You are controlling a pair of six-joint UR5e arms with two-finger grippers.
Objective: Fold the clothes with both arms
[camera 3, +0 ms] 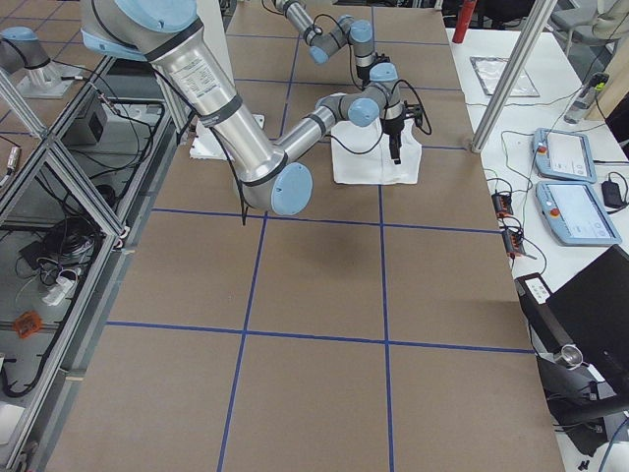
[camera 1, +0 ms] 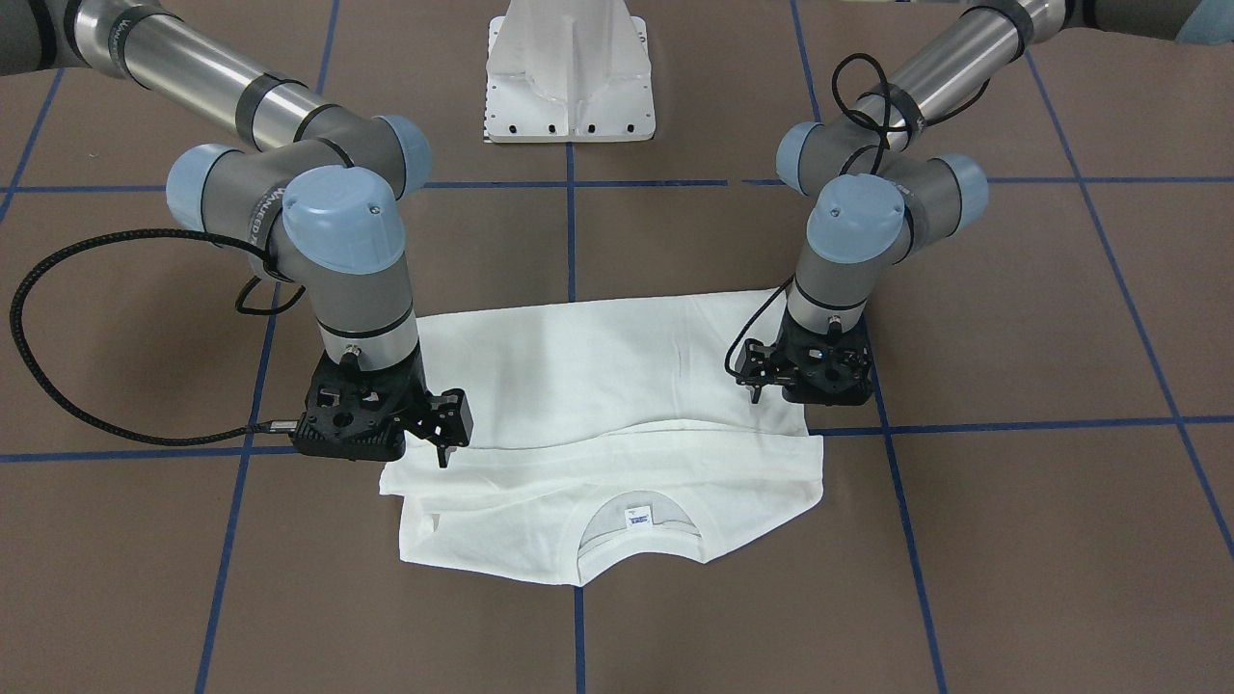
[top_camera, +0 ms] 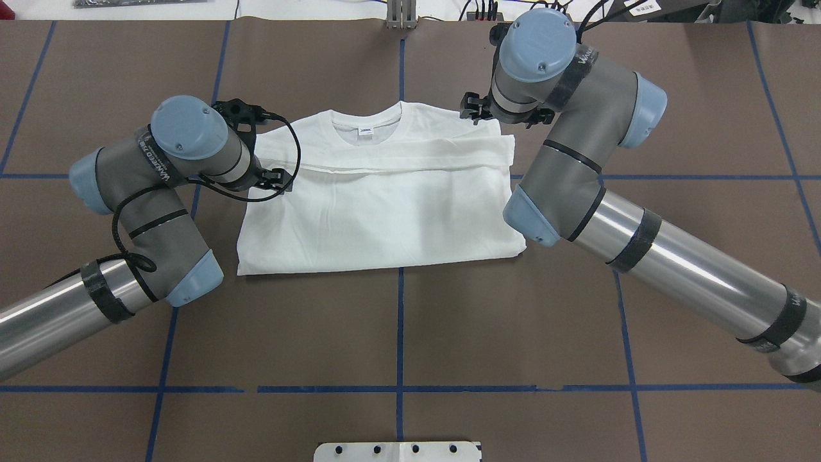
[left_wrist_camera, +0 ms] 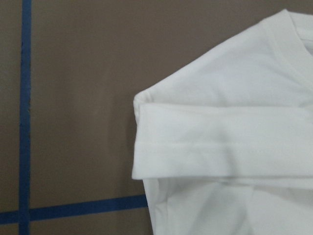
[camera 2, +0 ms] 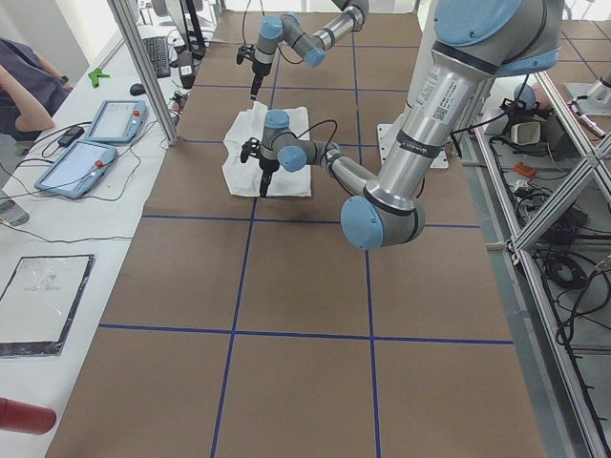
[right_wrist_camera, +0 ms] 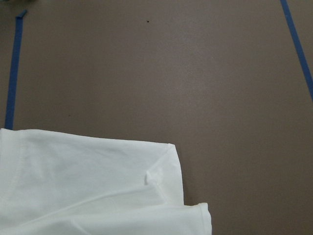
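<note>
One garment only: white T-shirt (top_camera: pixel 385 205), flat on the desk (top_camera: pixel 397 333), toward the edge far from the robot and about midway along it. Part-folded already, by the look of it: bottom hem folded up over the chest, its edge turned back in a band just below the collar, neck label (camera 1: pixel 637 519) facing up, collar toward the far edge. Long axis parallel to that far edge, side to side.

Left end effector (camera 1: pixel 810 378): over the shirt's left side edge, right at the end of the folded band. Looks straight down on that corner in its wrist view, with the cloth flat beneath. Right end effector (camera 1: pixel 443 439): over the opposite end, near the far right corner by the shoulder, fingers pointing down. Each about as near to its own end as the other, so nothing to choose between the arms. Opening of either: cannot tell. No cloth visibly lifted or pinched by either.

Probably calls next for a grip at both ends together, then a fold across the short way.

Surface: brown matte cover, gridded with blue tape lines (top_camera: pixel 399 321), likely grippy enough to keep thin fabric from sliding. Plenty of bare desk on the shirt's near side, less beyond the collar. White pedestal (camera 1: pixel 571 77) well apart, at the near edge. Tablets (camera 2: pixel 91 162) on a white side surface beyond the far edge.
</note>
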